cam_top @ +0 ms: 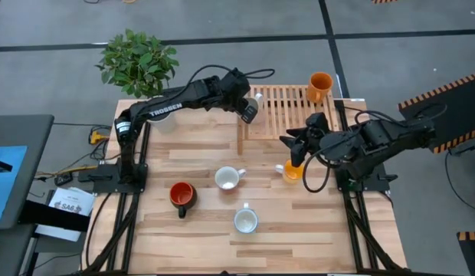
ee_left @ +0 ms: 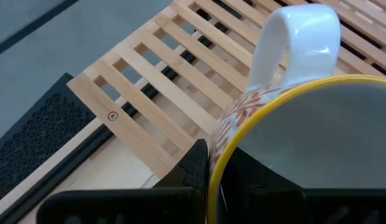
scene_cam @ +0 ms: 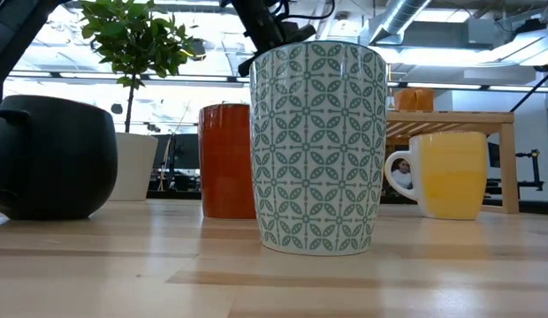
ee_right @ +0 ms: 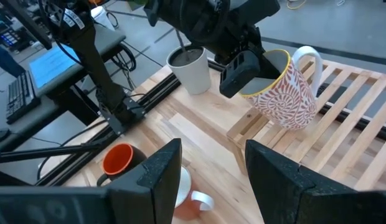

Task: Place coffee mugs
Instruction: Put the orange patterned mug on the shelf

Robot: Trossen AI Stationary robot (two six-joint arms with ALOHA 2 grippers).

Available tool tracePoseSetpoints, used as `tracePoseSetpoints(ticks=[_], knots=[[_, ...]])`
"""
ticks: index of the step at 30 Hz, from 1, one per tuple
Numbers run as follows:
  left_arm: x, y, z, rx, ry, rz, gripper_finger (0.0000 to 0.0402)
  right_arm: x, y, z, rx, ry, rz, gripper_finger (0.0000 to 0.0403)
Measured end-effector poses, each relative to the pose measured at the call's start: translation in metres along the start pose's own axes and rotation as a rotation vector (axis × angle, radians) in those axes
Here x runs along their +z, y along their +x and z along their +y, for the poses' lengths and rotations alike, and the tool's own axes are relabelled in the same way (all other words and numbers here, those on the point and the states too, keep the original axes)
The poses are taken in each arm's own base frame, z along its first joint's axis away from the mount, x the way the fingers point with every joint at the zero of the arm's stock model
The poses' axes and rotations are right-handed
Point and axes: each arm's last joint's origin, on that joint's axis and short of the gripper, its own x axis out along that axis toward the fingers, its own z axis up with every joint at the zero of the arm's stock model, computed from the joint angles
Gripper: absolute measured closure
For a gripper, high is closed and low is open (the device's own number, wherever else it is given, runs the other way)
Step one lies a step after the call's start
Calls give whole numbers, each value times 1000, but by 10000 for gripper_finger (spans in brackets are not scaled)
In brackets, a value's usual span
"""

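Observation:
My left gripper (cam_top: pixel 249 110) reaches to the left end of the slatted wooden rack (cam_top: pixel 287 107) and is shut on a white mug with a red leaf pattern and a yellow rim (ee_right: pixel 286 87). My right gripper (ee_right: pixel 208 171) is open and hovers over the table right of centre, touching nothing. The yellow-orange mug (cam_top: pixel 293 170) stands just near of it. An orange mug (cam_top: pixel 319 86) stands on the rack's far right corner. On the table stand a red mug with a dark outside (cam_top: pixel 181 195), a white-lined brown-orange mug (cam_top: pixel 228 178) and a green-patterned mug (cam_top: pixel 246 221). My left gripper holds the red-patterned mug by its yellow rim (ee_left: pixel 213 158), to one side of the handle (ee_left: pixel 299 37), with one finger inside the mug and one outside (ee_left: pixel 194 167). The fingers come from above and from the left. The mug hangs tilted over the rack's left end; whether it touches the slats I cannot tell.
A potted plant (cam_top: pixel 138 61) in a white pot (ee_right: pixel 190 68) stands at the table's far left corner, beside the left arm. The rack has bare slats (cam_top: pixel 291 96) between the held mug and the orange mug. Bare table lies along the near edge (cam_top: pixel 314 245).

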Motion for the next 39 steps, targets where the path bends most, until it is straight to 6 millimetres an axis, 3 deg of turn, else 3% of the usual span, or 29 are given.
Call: tracePoseSetpoints(ticks=[20,30,39], knots=[[8,0,-4,-56,-43,-81,260,0,0,0,2,3,-1,198],[14,-2,0,-60,-57,-112,243,0,0,0,2,3,-1,198],[33,-23,5,-67,-84,-171,243,2,1,0,5,29,-8,198]])
